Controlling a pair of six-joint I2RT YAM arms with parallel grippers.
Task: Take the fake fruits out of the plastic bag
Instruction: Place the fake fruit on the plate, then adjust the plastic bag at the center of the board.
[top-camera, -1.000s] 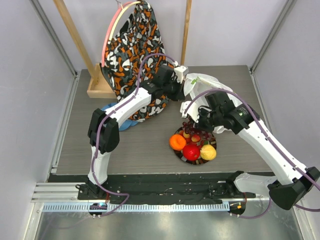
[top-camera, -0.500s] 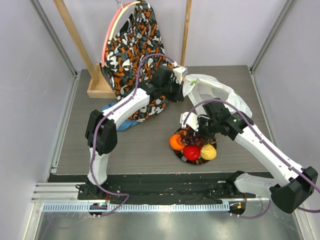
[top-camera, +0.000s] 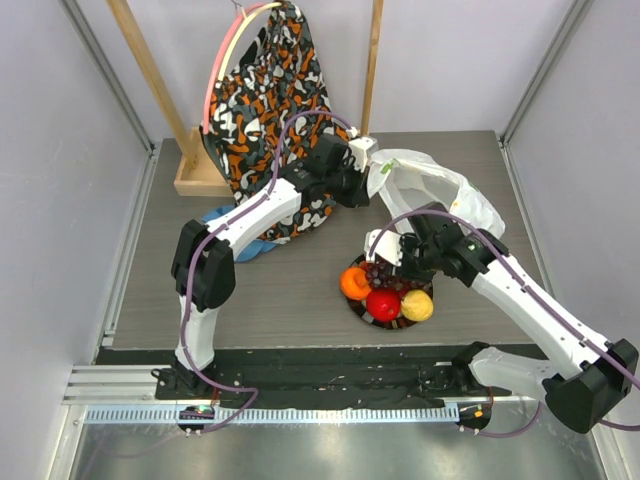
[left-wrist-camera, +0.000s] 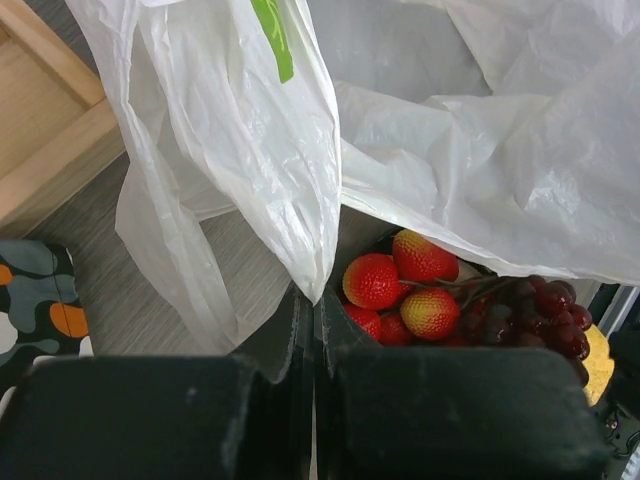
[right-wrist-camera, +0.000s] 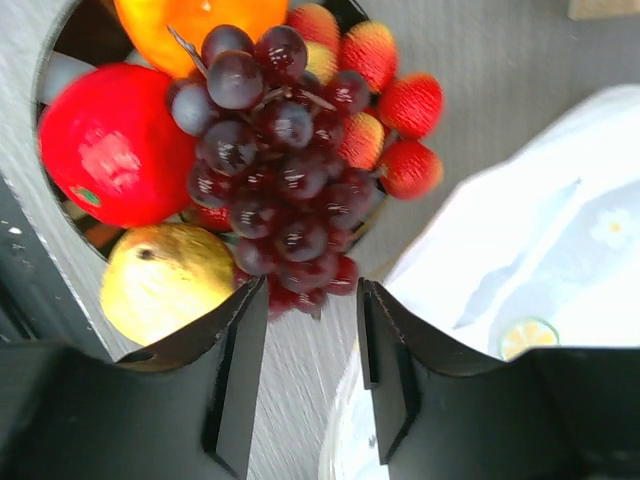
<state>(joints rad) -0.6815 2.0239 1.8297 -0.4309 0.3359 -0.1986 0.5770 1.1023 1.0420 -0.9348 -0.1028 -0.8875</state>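
The plastic bag (top-camera: 440, 185) lies at the back right, white and crinkly. My left gripper (top-camera: 372, 165) is shut on a fold of the plastic bag (left-wrist-camera: 300, 180) and holds it up. The fruits sit on a dark-rimmed plate (top-camera: 360, 309): orange (top-camera: 353, 283), red apple (top-camera: 382, 304), lemon (top-camera: 417, 305), grape bunch (top-camera: 386, 274). My right gripper (top-camera: 383, 250) is open just above the plate's far edge. In the right wrist view its jaws (right-wrist-camera: 310, 300) stand apart right by the end of the grape bunch (right-wrist-camera: 270, 150), beside the strawberries (right-wrist-camera: 410, 105), apple (right-wrist-camera: 105, 145) and lemon (right-wrist-camera: 165, 280). Strawberries (left-wrist-camera: 372, 280) also show under the bag.
An orange-black-white patterned cloth (top-camera: 270, 100) hangs on a wooden frame (top-camera: 195, 175) at the back left. A blue cloth (top-camera: 218, 215) lies under the left arm. Metal rails run along the table's sides and front.
My right gripper has come down to the plate with the grape bunch, which now lies on the plate with the jaws open. My left gripper has shifted slightly right, still holding the bag.
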